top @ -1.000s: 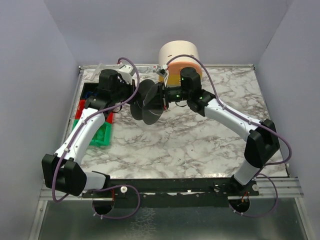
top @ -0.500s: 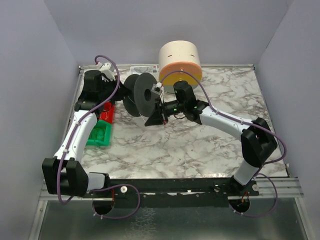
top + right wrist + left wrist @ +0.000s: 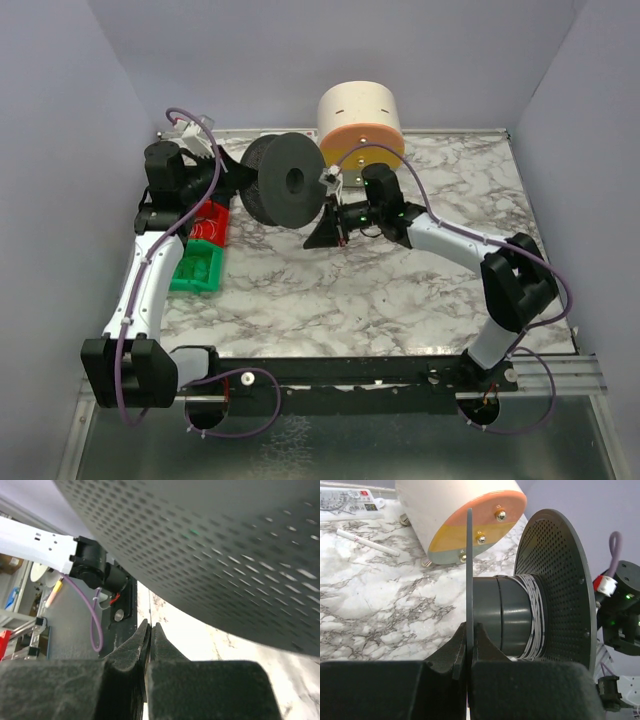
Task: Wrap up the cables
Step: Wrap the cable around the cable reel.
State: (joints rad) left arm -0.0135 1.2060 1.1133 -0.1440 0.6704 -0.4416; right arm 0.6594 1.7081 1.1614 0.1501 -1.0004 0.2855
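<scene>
Two pincers over grey-walled marble table (image 3: 400, 290): left pincer (image 3: 468, 632) clamps spool (image 3: 506, 615) flange, right pincer (image 3: 150, 630) pressed together.

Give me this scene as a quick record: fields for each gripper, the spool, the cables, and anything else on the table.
left gripper: shut on the spool, pinching its thin flange edge-on
right gripper: shut, close by the perforated flange; cannot tell if it holds a cable
spool: dark grey, held up by the left arm
cables: pale turns wound on the hub beside the perforated flange
other: cream drum at the far edge; red and green bins at left
</scene>
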